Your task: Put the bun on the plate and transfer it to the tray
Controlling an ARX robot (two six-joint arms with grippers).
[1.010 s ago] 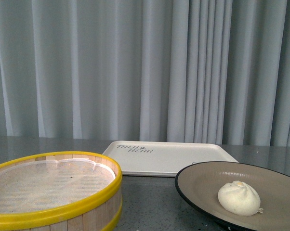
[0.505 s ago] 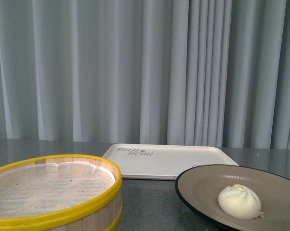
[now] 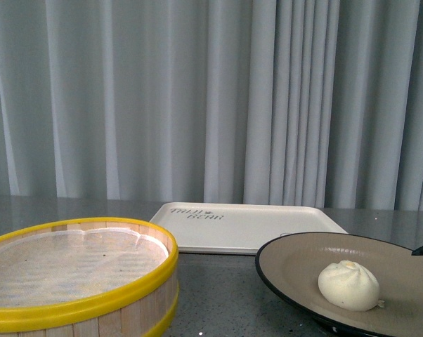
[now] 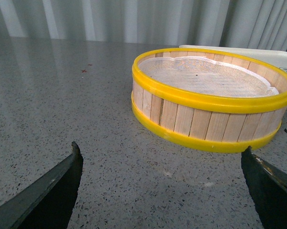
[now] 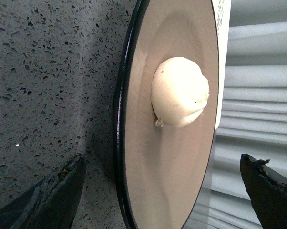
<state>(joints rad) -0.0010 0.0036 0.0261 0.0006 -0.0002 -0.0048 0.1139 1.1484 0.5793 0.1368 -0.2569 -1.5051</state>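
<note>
Both left claw and right claw agape over speckled, perhaps stone, tabletop; curtains behind.

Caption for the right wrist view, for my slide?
Open right gripper faces the black-rimmed plate on the table; the bun rests on the plate.

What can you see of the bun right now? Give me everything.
The bun is a small, round, off-white dome of soft-looking dough, with a faintly pleated top, a pale yellowish spot at its crown and a tiny dough tag at its base. It looks whole and sits upright on the matte beige inside of the plate, well inside the black rim. Only the plate touches it.
</note>
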